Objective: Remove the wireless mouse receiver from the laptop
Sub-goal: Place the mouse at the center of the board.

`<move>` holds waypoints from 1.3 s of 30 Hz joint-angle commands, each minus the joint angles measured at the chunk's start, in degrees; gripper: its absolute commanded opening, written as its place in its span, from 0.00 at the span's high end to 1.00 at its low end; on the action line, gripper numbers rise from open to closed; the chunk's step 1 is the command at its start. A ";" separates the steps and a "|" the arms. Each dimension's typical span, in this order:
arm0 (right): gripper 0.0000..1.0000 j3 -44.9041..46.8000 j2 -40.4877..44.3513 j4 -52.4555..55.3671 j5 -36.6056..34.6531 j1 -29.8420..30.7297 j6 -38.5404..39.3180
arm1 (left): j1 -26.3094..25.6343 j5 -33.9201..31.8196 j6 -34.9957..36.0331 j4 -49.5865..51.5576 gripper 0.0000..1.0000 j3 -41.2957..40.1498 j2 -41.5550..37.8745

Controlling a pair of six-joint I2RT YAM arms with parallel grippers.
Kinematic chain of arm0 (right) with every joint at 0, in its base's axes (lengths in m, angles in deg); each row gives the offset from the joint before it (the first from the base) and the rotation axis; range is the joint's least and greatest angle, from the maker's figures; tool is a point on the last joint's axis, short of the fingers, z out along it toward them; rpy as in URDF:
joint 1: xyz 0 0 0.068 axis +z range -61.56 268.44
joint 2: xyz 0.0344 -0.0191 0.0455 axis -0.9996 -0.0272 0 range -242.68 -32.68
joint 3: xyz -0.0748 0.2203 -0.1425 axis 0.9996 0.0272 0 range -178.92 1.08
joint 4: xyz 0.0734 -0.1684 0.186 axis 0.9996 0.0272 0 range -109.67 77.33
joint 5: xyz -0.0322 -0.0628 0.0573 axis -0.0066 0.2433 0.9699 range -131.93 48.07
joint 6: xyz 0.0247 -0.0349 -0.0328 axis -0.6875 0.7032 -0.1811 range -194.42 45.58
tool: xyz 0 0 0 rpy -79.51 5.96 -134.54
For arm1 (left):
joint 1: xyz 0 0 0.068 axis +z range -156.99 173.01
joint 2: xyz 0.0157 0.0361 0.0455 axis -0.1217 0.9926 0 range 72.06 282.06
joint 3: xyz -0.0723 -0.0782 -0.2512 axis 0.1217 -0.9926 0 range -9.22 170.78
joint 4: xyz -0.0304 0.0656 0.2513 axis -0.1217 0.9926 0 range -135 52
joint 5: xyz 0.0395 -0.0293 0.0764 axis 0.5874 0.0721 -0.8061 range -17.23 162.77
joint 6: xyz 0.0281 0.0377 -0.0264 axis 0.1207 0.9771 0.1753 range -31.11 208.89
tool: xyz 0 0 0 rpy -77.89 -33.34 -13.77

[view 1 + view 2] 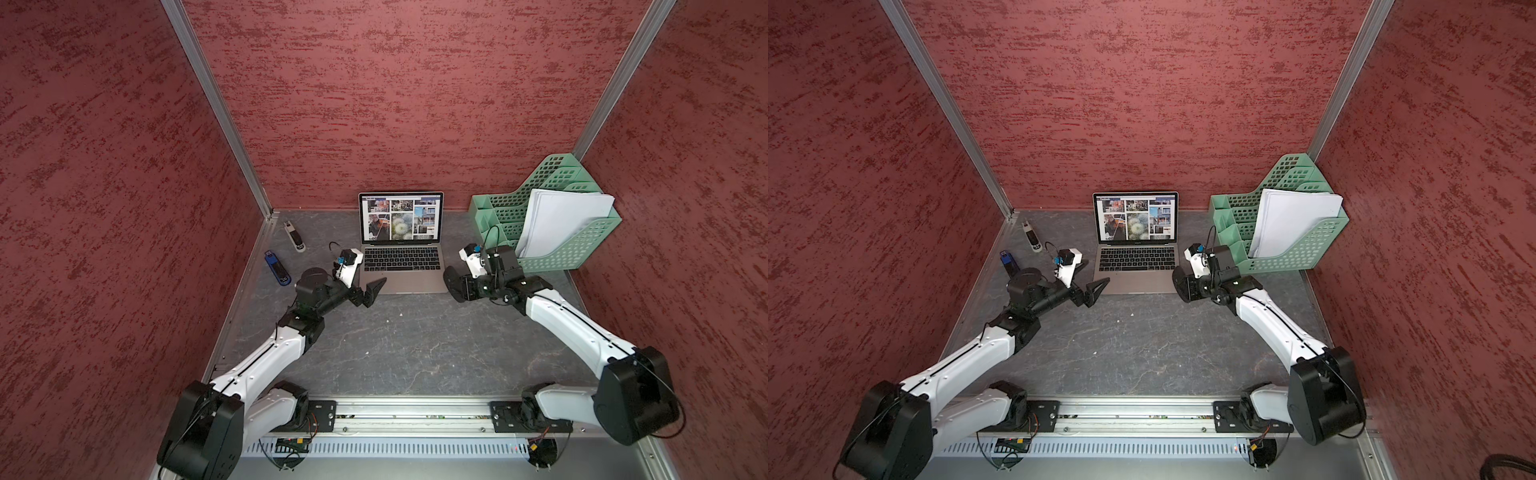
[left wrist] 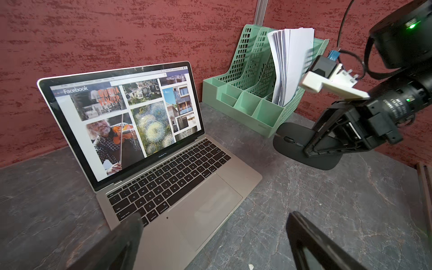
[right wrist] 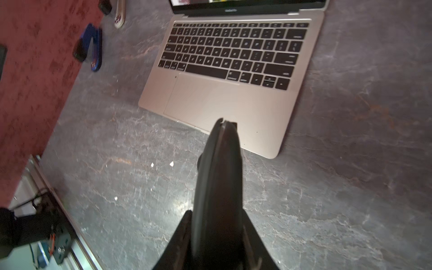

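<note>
In both top views the laptop [image 1: 401, 261] stands open at the back of the grey table [image 1: 395, 345], its screen showing a grid of photos. The left gripper [image 1: 1098, 271] hangs at the laptop's front-left corner with its claw wide, one finger over the palm rest. The right gripper [image 1: 462, 289] sits just beside the laptop's right edge, its claw narrow and clamped on a black oval mouse [image 1: 451, 279]. A green file rack [image 1: 552, 253] holding white papers [image 1: 561, 220] stands behind that arm, and a blue-and-black object [image 1: 277, 269] lies well off to the left. The left wrist view shows the left fingers [image 2: 126, 243] far apart and the mouse gripped well above the table. In the right wrist view the mouse runs edge-on between the fingers, its tip over the laptop's front edge. The wireless mouse receiver cannot be made out in any view, so I cannot tell where it sits.
</note>
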 commanded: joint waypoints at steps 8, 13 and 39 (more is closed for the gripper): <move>0.97 3.30 -6.32 -16.69 -4.06 -2.62 -13.71 | 0.48 -4.52 0.43 4.09 0.00 -2.18 -3.63; 0.97 4.39 -13.39 -25.55 -4.62 -5.32 -17.05 | 0.57 -4.10 0.08 2.77 0.00 -2.76 -3.07; 0.86 -1.35 -27.11 -27.86 -2.35 -9.05 -12.96 | 1.31 -1.70 0.02 -0.77 0.00 -3.02 3.52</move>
